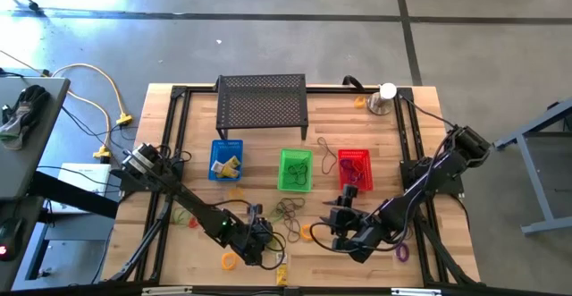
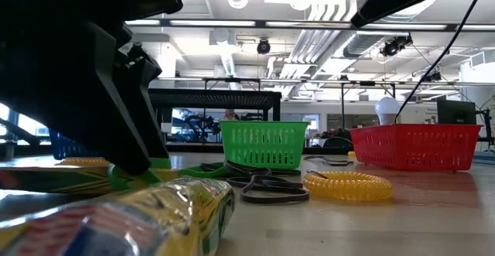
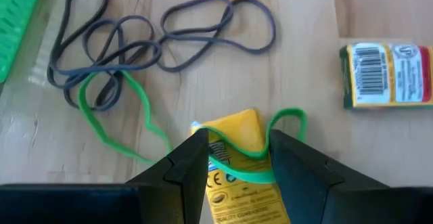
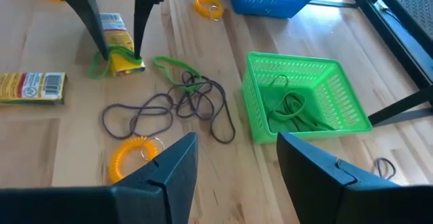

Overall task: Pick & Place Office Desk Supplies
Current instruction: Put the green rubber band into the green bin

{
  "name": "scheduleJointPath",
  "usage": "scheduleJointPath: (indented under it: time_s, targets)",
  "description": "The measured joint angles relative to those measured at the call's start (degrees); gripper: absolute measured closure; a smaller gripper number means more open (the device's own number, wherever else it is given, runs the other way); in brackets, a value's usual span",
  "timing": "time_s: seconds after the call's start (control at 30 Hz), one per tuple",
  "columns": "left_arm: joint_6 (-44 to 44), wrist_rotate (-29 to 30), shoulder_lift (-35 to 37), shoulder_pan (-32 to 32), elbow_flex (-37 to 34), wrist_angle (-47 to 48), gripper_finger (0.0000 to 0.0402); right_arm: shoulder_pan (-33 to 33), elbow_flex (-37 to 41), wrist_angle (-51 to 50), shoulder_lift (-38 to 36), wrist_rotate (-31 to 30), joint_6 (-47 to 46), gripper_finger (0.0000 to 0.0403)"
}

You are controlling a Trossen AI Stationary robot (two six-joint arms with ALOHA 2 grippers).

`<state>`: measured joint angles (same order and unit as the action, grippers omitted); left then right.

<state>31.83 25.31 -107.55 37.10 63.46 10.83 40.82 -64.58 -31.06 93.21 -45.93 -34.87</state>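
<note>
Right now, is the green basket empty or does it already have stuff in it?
Not empty. The green basket holds a few green elastic loops lying on its floor, seen from the right wrist view.

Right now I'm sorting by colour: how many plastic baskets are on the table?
3, in a row across the table's middle: a blue basket on the left, a green basket in the centre, a red basket on the right. None looks hidden.

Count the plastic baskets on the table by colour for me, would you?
Blue basket: 1
Green basket: 1
Red basket: 1
Total: 3
</note>
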Motion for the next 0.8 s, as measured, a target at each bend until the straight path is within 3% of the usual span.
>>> scheduleJointPath:
  time_s: [0.53,0.8]
  targets:
    - [3.2,0.4,-0.9,0.2,0.0,0.8,0.0257,0.0,0.0,0.9,0.0,0.0,0.1,0.0213]
    - [3.6,0.3,-1.0,0.2,0.0,-0.3,0.0318,0.0,0.0,1.2,0.0,0.0,0.2,0.0213]
